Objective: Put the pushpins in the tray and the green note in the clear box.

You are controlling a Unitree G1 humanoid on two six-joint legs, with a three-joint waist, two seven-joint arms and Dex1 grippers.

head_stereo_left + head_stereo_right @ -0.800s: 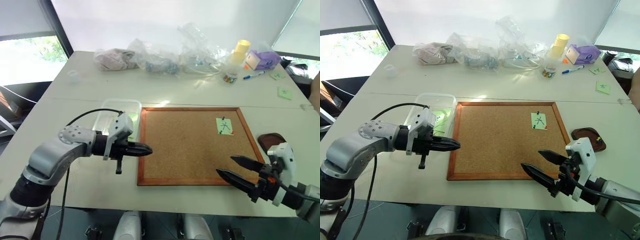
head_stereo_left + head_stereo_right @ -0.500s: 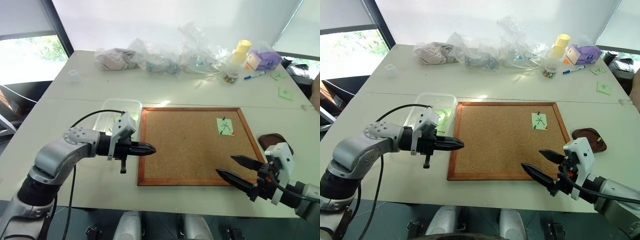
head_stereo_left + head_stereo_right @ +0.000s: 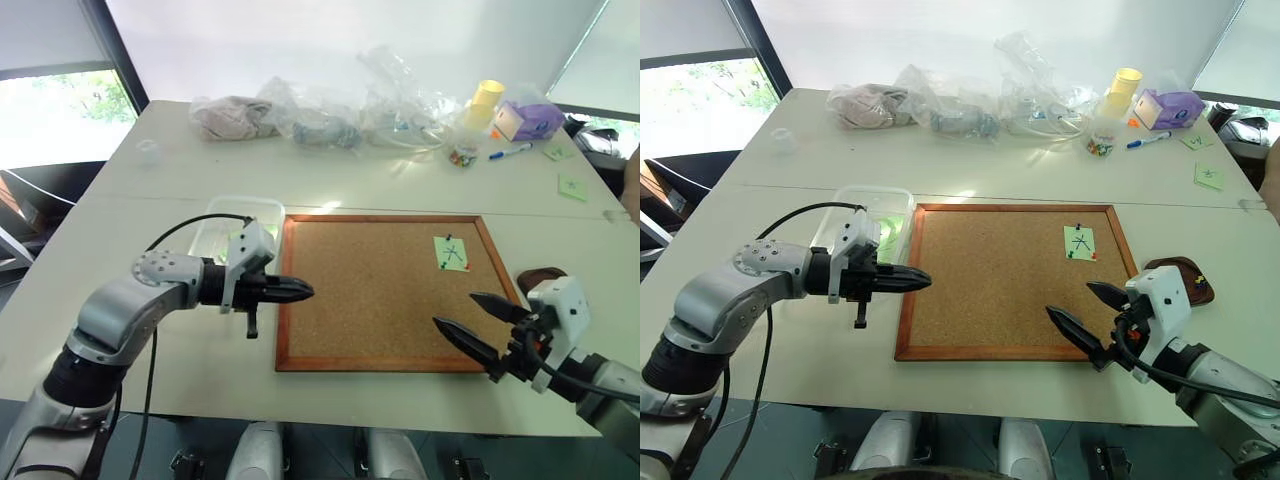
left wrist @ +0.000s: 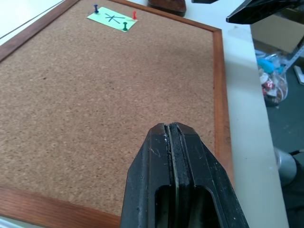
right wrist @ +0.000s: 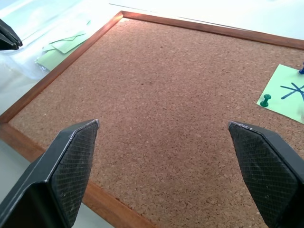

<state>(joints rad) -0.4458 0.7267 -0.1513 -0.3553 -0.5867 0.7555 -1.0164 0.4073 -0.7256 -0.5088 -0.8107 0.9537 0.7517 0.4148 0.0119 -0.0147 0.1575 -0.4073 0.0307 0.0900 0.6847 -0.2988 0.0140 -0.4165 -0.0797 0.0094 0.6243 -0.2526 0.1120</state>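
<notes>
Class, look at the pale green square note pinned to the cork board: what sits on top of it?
On the pale green square note sit three pushpins: blue, red and green, plus a drawn blue star-like mark. The cork beneath the note is covered.

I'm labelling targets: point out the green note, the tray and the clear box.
green note [image 3: 1077, 242], right eye view, its middle.
tray [image 3: 1191, 270], right eye view, its dark inner floor.
clear box [image 3: 222, 208], left eye view, its far rim.

My black left pincer [image 4: 173, 142] has glossy fingers; my right pincer [image 5: 164, 152] has cross-hatched pads. The speckled tan cork board [image 3: 380, 290] has a red-brown frame. The pale green note [image 3: 450, 253] bears a blue scribble, with blue, red and green pushpins [image 4: 125, 26].
</notes>
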